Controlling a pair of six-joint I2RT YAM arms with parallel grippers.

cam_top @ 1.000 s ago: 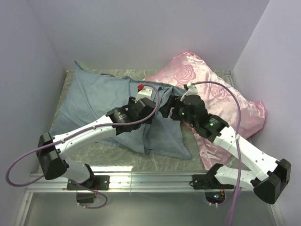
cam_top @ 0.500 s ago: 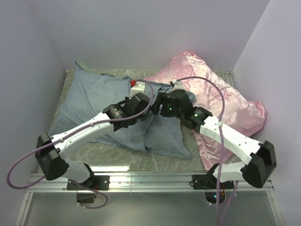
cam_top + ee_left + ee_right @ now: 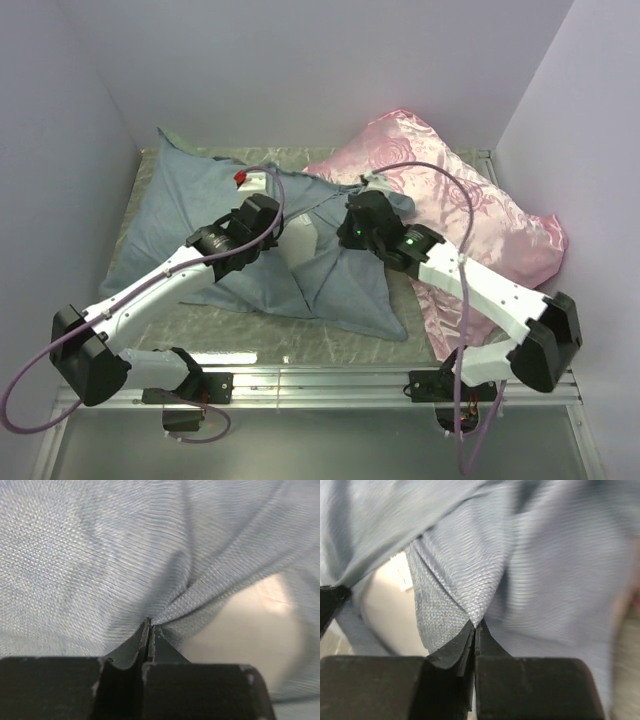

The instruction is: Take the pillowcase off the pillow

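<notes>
The pillowcase (image 3: pixel 170 215), grey-blue side up, lies spread over the left and middle of the table. Its mouth gapes between the two grippers, and the white pillow (image 3: pixel 300 243) shows inside. My left gripper (image 3: pixel 275 222) is shut on a pinch of the pillowcase (image 3: pixel 125 555) at the left side of the mouth; cloth fans out taut from the closed tips (image 3: pixel 150 623), with the pillow (image 3: pixel 250 630) showing to the right. My right gripper (image 3: pixel 342 230) is shut on a folded edge of the pillowcase (image 3: pixel 450 580) at the right side of the mouth, beside the pillow (image 3: pixel 382 610).
A shiny pink rose-patterned pillow (image 3: pixel 460 205) lies at the back right, partly under the right arm. Walls close the table on the left, back and right. A metal rail (image 3: pixel 320 380) runs along the near edge by the arm bases.
Both grippers have shut on the pillowcase. The left arm has drawn its pinch of cloth to the left, spreading the mouth so that the white pillow shows.
</notes>
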